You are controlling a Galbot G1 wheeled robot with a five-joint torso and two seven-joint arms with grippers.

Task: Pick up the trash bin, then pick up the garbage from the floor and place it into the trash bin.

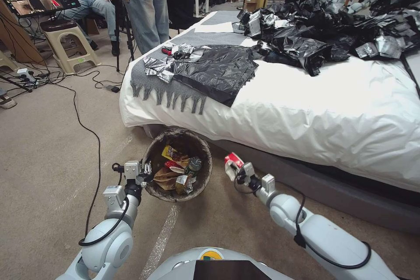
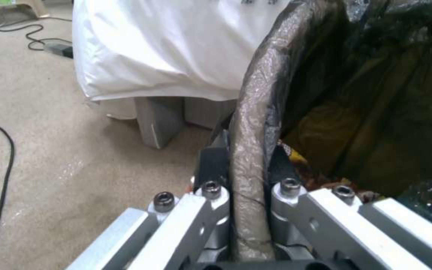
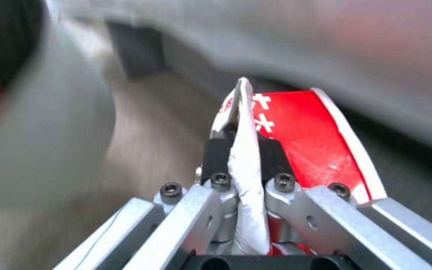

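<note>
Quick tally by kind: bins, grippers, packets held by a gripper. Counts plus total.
Bin: 1, its rim pinched by the left gripper
Grippers: 2, left and right gripper
Held packet: 1, red and white, in the right gripper
Total: 4

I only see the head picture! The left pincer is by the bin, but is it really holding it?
Observer: Yes. In the left wrist view the left pincer is shut on the bag-covered rim of the trash bin.
Operator: What's the red thing in the other one?
Observer: The right wrist view shows the right pincer pinching the white edge of a red-and-white snack packet.
Operator: Any writing on it?
Observer: White marks on the red part, too blurred to read.
</note>
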